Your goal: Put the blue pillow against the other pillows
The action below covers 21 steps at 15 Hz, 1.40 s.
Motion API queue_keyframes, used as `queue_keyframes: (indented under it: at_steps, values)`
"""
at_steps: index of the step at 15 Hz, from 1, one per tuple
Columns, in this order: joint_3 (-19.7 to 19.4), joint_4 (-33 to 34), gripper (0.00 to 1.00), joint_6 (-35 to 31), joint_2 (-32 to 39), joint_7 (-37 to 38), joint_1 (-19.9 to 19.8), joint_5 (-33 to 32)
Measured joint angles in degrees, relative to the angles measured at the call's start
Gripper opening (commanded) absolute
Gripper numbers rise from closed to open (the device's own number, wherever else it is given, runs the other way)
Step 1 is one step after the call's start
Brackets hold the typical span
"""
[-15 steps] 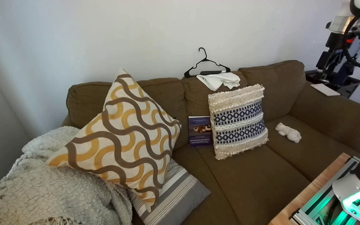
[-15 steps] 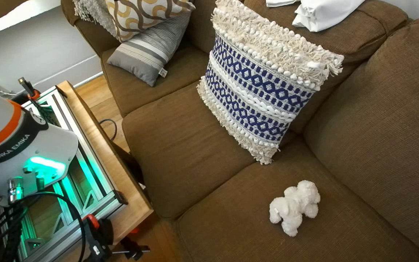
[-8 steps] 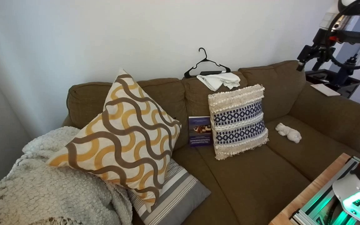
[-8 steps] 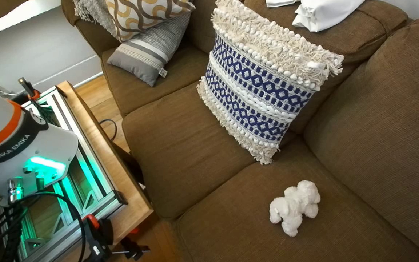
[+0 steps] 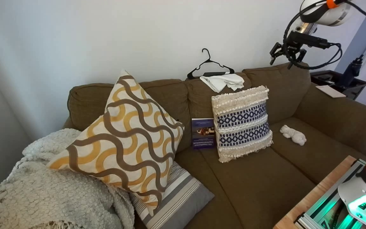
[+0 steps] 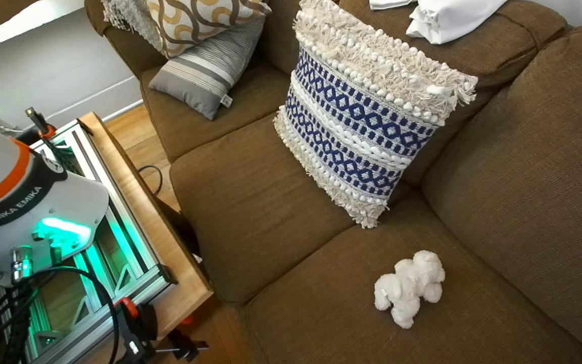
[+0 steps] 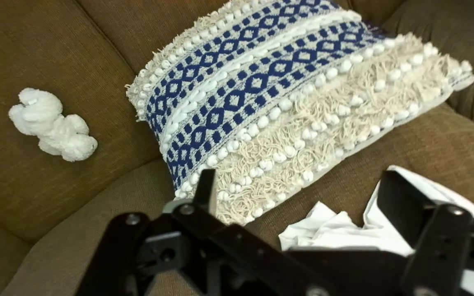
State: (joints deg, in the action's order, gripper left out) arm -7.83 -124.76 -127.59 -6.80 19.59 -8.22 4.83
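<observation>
The blue pillow (image 5: 243, 124) leans upright against the sofa back at the middle seat, its navy-and-white banded front showing; it is also in the other exterior frame (image 6: 356, 108) and fills the wrist view (image 7: 257, 82). The mustard-and-white wavy pillow (image 5: 129, 140) stands tilted on a corner at the far end of the sofa. The grey-and-white striped pillow (image 5: 183, 200) lies under it. My gripper (image 5: 281, 64) is open and empty, in the air above the sofa back, beyond the blue pillow's upper edge. In the wrist view its fingers (image 7: 298, 174) are wide apart and appear clear of the pillow.
A white cloth (image 5: 222, 82) and a black hanger (image 5: 210, 62) rest on top of the sofa back. A purple book (image 5: 203, 133) leans between the pillows. A white plush toy (image 6: 409, 288) lies on the seat. A cream blanket (image 5: 59, 187) covers the far arm.
My gripper has moved from above the black tray beside the sofa, leftward in an exterior view, to over the sofa back near the blue pillow. The pillows have not moved.
</observation>
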Motion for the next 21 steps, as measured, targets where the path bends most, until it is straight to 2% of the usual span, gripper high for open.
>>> queue_keyframes:
  at_steps: [4, 6, 10, 14, 18, 21]
  values:
    - [0.0, 9.2, 1.0, -1.2, 11.8, 11.7, 0.0, 0.2]
    - [0.0, 12.3, 1.0, -1.2, 15.7, 14.7, 0.0, 0.2]
    - [0.0, 13.8, 1.0, -1.1, 17.0, 15.4, 0.1, 0.2]
    - [0.1, 14.2, 1.0, -1.9, 19.1, 22.5, 0.9, 4.0]
    - [0.7, 17.4, 1.0, -8.3, 27.3, 28.2, 1.8, 11.1]
    - [0.2, 21.7, 1.0, -9.5, 34.1, 33.6, 2.6, 11.1]
